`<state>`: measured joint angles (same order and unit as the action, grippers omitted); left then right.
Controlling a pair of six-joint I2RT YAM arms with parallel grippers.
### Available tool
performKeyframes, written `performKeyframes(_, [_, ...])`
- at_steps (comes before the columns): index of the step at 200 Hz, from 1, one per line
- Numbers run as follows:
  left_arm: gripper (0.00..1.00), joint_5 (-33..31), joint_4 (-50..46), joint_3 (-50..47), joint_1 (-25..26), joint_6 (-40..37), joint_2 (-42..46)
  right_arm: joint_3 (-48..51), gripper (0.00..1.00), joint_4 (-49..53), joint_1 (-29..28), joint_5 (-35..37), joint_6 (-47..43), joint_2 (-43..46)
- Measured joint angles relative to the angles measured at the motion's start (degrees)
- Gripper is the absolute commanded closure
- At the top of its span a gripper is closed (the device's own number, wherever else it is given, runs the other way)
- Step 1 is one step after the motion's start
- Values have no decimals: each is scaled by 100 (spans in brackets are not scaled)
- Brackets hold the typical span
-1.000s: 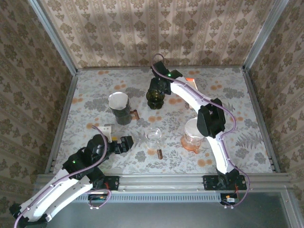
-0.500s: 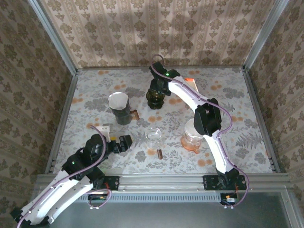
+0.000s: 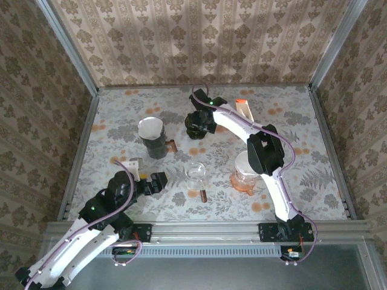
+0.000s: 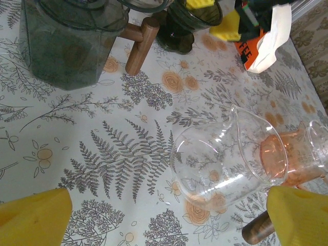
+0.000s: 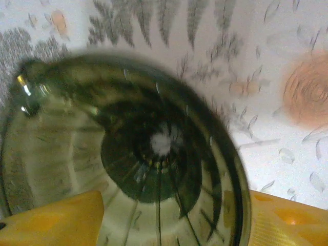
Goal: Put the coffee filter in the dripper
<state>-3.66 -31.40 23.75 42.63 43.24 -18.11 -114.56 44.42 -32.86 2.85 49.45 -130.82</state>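
The dripper (image 3: 193, 129) is a dark green glass cone standing on the table at the back centre. My right gripper (image 3: 202, 118) hangs right over it. In the right wrist view I look down into the dripper (image 5: 154, 143), and the right gripper (image 5: 174, 205) is open with a yellow finger (image 5: 51, 220) at each side of the rim. The coffee filter (image 3: 245, 109), a pale paper piece, leans on an orange pack right of the dripper, apart from both grippers. From the left wrist I see the dripper (image 4: 179, 31) and filter (image 4: 271, 36). My left gripper (image 3: 158, 181) is open and empty at the front left.
A dark glass jug (image 3: 152, 142) with a pale round top and a wooden handle stands left of the dripper. A clear glass server (image 3: 195, 174) sits mid-table in front of my left gripper (image 4: 169, 205). A pink glass vessel (image 3: 245, 173) stands under my right forearm.
My right gripper has come forward and down from behind the dripper until it is over it. The left arm has barely moved.
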Motion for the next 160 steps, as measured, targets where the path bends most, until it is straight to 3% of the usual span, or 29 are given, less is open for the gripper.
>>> performKeyframes(25, [0,31,-4,-20,-22,2,37,787,31,-557,-168,-391,221,455])
performKeyframes(73, [0,85,-11,-50,-72,2,63,1222,31,-1368,-411,-820,264,1152])
performKeyframes(139, [0,96,-13,-66,-138,4,63,1226,32,-1069,-313,-190,-157,1429])
performKeyframes(160, [0,98,-13,-66,-155,4,61,809,32,-780,-184,-7,-507,1244])
